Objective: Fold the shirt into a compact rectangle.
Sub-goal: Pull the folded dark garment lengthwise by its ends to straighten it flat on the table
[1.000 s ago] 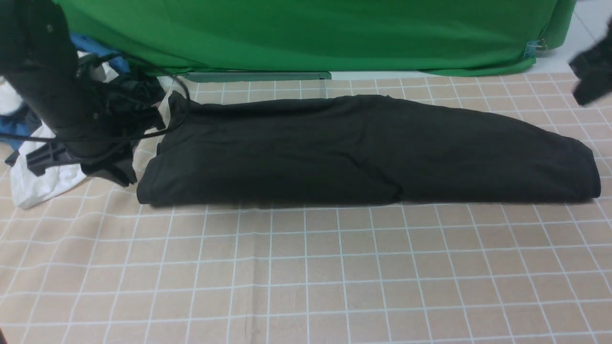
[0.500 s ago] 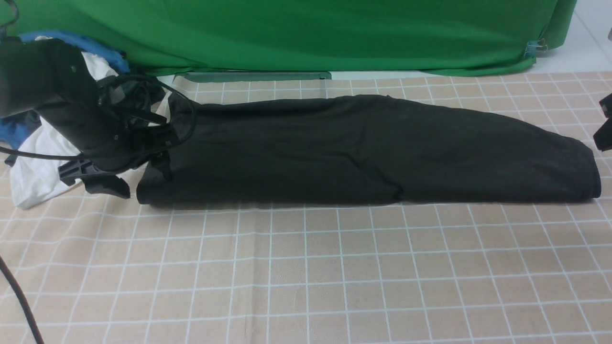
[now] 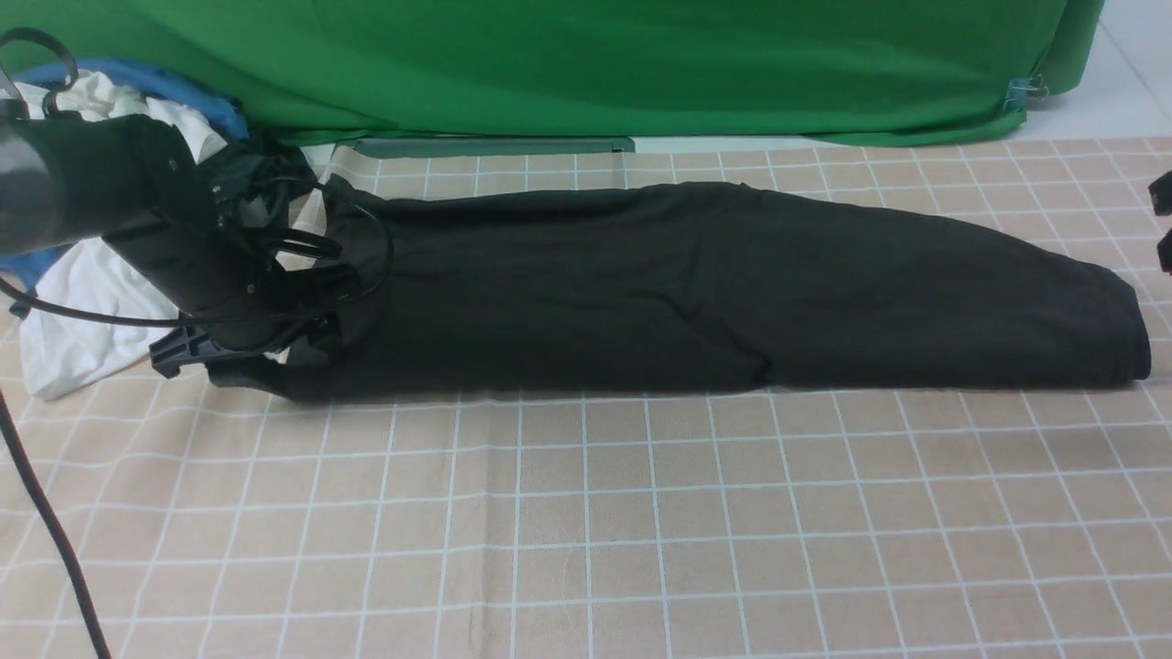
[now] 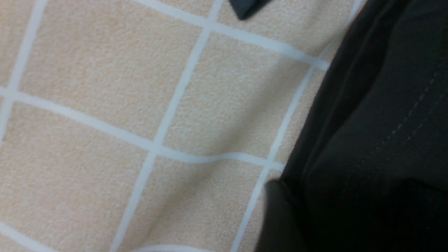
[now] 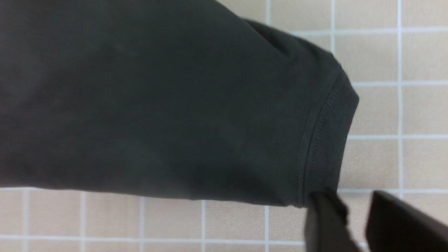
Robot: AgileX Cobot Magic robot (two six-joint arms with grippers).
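Note:
The black shirt (image 3: 696,288) lies folded into a long band across the checkered cloth (image 3: 586,513), its print and neck label hidden. My left gripper (image 3: 275,361) is low at the band's left end, over its near corner. In the left wrist view one finger (image 4: 276,213) rests against the dark fabric (image 4: 378,115), and the rest of the jaws is lost in darkness. My right gripper (image 5: 351,201) is open, right beside the stitched hem corner (image 5: 315,157) at the shirt's right end, with only cloth showing between its fingers. In the front view it barely shows at the right edge (image 3: 1165,224).
A white garment (image 3: 73,311), blue cloth (image 3: 137,78) and a dark bundle (image 3: 261,169) are heaped at the back left behind the left arm. A green backdrop (image 3: 586,64) hangs along the far edge. A black cable (image 3: 46,522) crosses the near left.
My left arm has swung right and down onto the shirt's left end, covering its near corner. My right gripper has dropped lower and drifted toward the right edge of the view.

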